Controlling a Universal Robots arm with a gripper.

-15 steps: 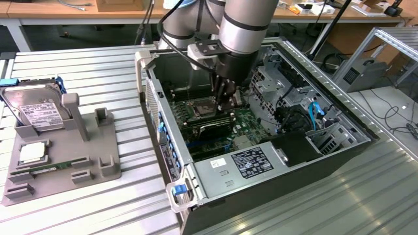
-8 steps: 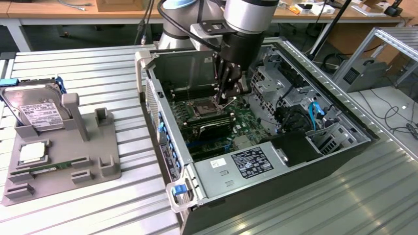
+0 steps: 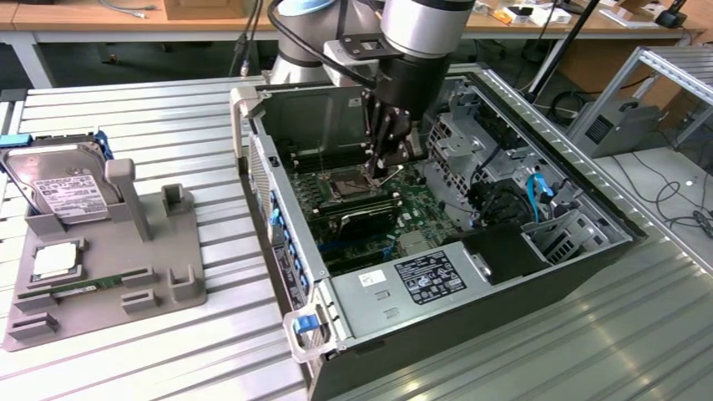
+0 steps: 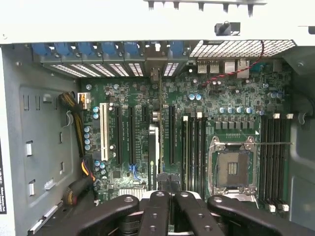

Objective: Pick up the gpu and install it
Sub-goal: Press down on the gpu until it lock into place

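The gpu (image 4: pixel 153 147) stands on edge in a motherboard slot, seen from above as a thin green and black strip. Its silver bracket end reaches the rear slot openings (image 4: pixel 156 66). In the exterior view the gpu (image 3: pixel 356 216) shows as a dark bar with a pale edge beside the memory slots. My gripper (image 3: pixel 381 171) hangs inside the open computer case (image 3: pixel 557 251), a little above the board near the CPU socket (image 3: pixel 337 180). Its black fingers (image 4: pixel 157 211) are shut together, with the tips (image 4: pixel 167 186) just beside the card's inner end. Nothing shows between them.
A grey fixture (image 3: pixel 106 276) at the exterior view's left holds a silver hard drive (image 3: pixel 62 188), a CPU (image 3: pixel 53 261) and a memory stick (image 3: pixel 89 286). Drive cages and blue cables (image 3: pixel 535 196) crowd the case's far side. Ribbed metal table (image 3: pixel 145 117) surrounds the case.
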